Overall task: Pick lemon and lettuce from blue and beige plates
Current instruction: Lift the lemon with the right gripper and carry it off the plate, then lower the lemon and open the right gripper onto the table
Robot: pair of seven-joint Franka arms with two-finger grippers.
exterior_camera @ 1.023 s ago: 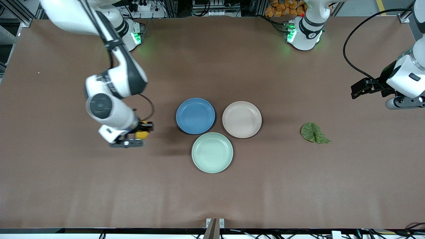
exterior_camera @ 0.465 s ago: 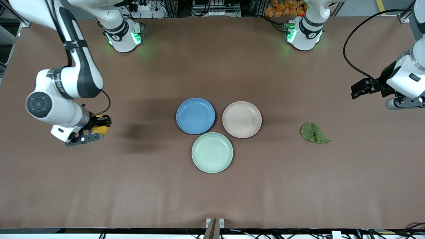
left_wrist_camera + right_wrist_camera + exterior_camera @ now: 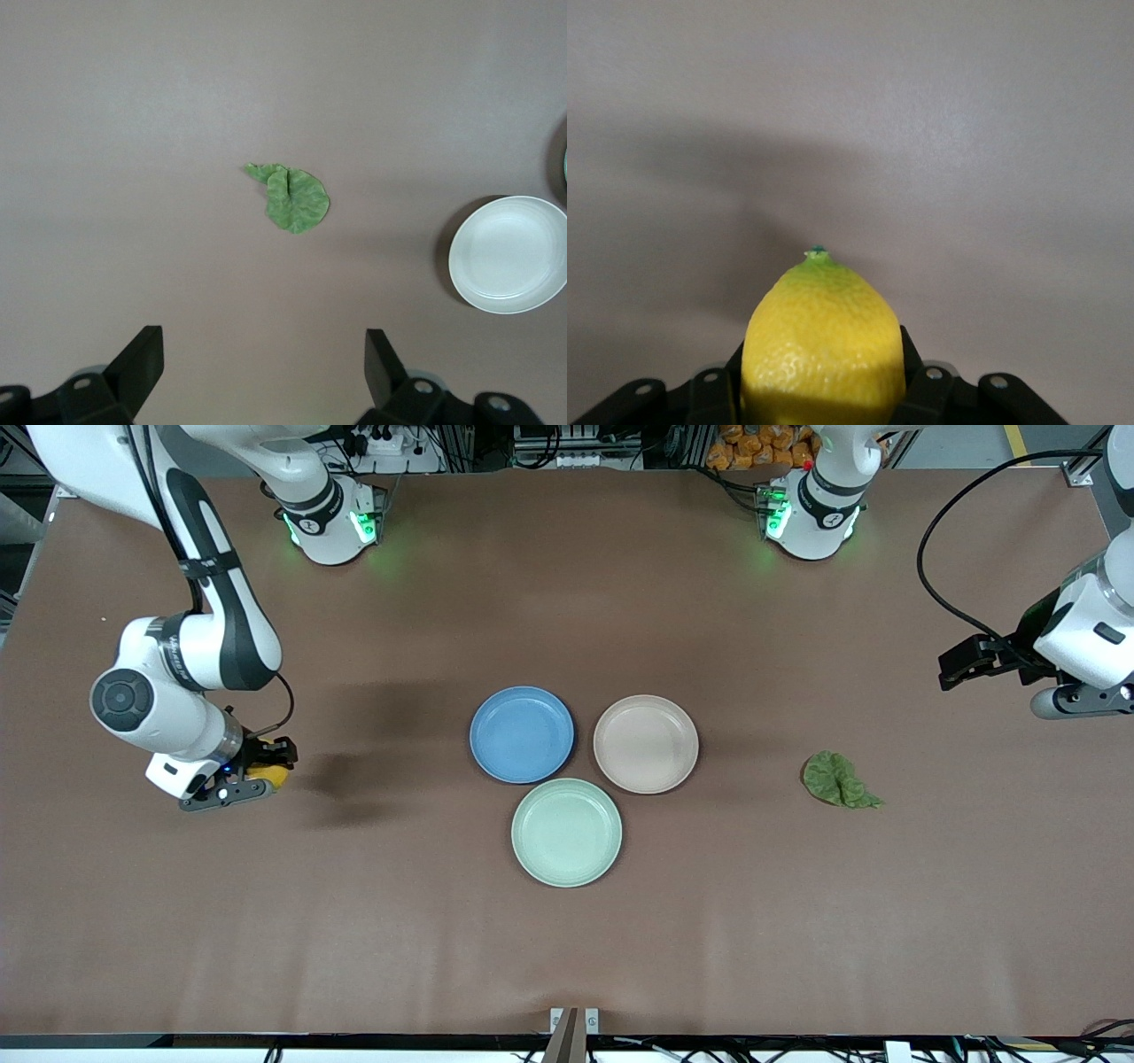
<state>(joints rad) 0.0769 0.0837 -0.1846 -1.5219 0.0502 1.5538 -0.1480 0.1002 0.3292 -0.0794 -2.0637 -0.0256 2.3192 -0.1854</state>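
Observation:
My right gripper (image 3: 268,769) is shut on the yellow lemon (image 3: 271,776), low over the bare table toward the right arm's end, well apart from the blue plate (image 3: 522,734). In the right wrist view the lemon (image 3: 824,341) fills the space between the jaws of the right gripper (image 3: 824,394), its green tip pointing away. The green lettuce (image 3: 839,779) lies flat on the table beside the beige plate (image 3: 646,743), toward the left arm's end. Both plates hold nothing. My left gripper (image 3: 964,662) hangs open and empty above the table, with the lettuce (image 3: 292,197) off from its fingertips (image 3: 142,359).
A pale green plate (image 3: 566,832), also with nothing on it, sits nearer the front camera than the blue and beige plates and touches the blue one. The beige plate (image 3: 509,254) shows at the edge of the left wrist view. Brown table surface surrounds everything.
My right arm has carried the lemon away from the blue plate toward the right arm's end of the table and lowered a little. The left arm has stayed put.

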